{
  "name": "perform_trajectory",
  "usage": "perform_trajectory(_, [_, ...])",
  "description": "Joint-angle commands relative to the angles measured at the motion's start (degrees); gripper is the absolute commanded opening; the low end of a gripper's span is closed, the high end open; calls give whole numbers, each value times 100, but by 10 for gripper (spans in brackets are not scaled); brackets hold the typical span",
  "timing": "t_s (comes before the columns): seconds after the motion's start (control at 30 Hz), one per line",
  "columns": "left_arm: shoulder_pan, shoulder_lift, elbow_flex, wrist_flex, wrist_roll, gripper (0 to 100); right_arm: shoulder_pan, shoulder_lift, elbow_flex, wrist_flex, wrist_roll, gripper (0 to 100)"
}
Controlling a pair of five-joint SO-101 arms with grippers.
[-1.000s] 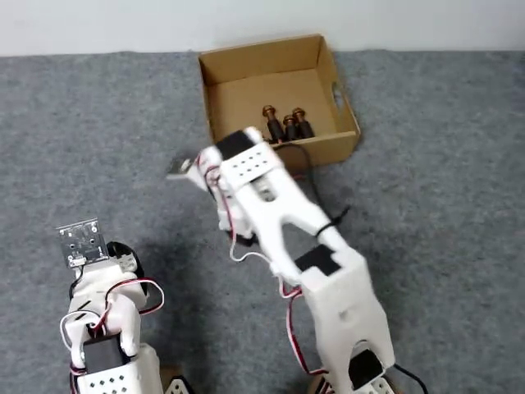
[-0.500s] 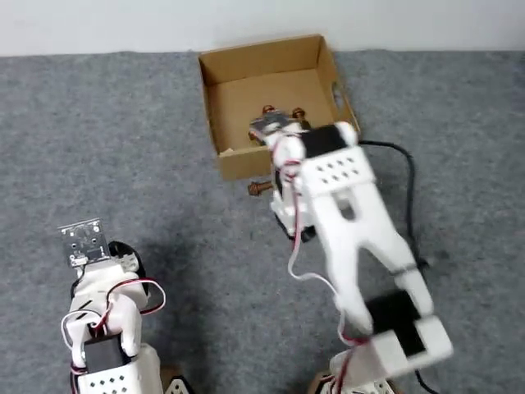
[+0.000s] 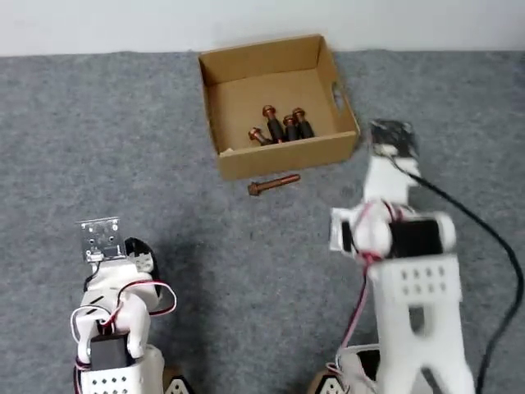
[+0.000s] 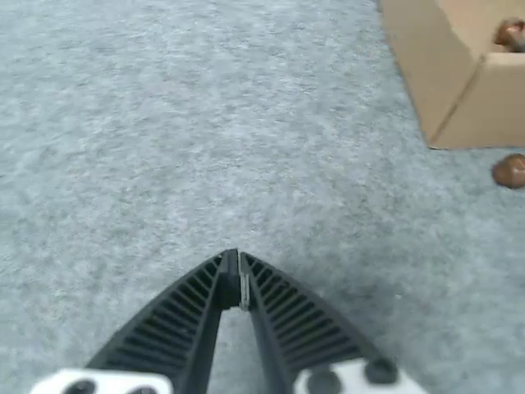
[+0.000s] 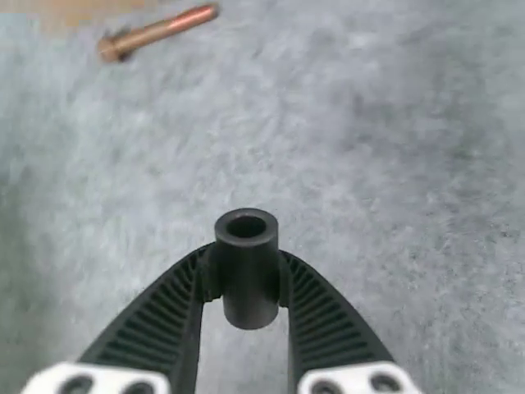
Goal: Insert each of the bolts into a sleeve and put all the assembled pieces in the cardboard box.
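My right gripper [image 5: 244,279] grips the sleeve [image 5: 246,238], left gripper [image 4: 234,275] closed on nothing. That bolt [image 3: 274,184] lying flat near the cardboard box [image 3: 287,158] could roll if I nudge it.

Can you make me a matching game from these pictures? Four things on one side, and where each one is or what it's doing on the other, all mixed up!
Things:
1. loose bolt
2. black sleeve
3. assembled pieces
4. left gripper

Places or states:
A. inside the cardboard box
B. shut, holding nothing
C. lying on the carpet just outside the box
D. held in the right gripper

Pairs: 1-C, 2-D, 3-A, 4-B.
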Motion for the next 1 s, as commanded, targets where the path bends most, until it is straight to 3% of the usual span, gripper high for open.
perform_trajectory(0.0, [62,0,-22,79,-44,8,497,-1262,941,-470,-62,9])
perform_trajectory(0.33, [475,0,-22,193,-53,8,1121,-4505,3095,-13,-18,9])
perform_trajectory(0.47, [721,-9,-31,202,-800,8,1402,-5516,3358,-136,-9,9])
perform_trajectory(0.8, [1688,35,-752,-299,-1679,9,1648,-5763,3455,-180,-9,8])
perform_trajectory(0.97, [1811,941,-1341,-378,-2084,9,1648,-5789,3464,-180,-9,8])
